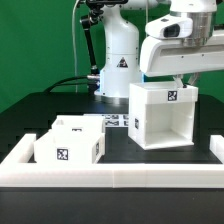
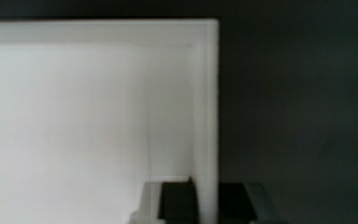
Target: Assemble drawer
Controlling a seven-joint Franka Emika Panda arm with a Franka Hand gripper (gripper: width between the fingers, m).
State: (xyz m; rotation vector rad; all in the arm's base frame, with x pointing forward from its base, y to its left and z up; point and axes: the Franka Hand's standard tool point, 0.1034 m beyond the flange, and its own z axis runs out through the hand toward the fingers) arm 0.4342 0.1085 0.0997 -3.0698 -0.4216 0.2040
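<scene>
The white hollow casing [image 1: 163, 118] stands on the black table at the exterior view's right, its open side facing the camera, with a tag on its top front edge. My gripper [image 1: 186, 82] comes down onto the casing's upper wall on the exterior view's right. In the wrist view the thin white wall [image 2: 202, 110] runs between my two dark fingers [image 2: 169, 202], and both pads lie against it, so my gripper [image 2: 202, 190] is shut on the wall. Two small white trays [image 1: 70, 141] with tags lie one behind the other at the exterior view's left front.
A long low white rail [image 1: 120, 170] edges the table's front and turns up at both sides. The marker board [image 1: 117, 121] lies flat between the trays and the casing. The white robot base [image 1: 118, 55] stands behind, before a green curtain.
</scene>
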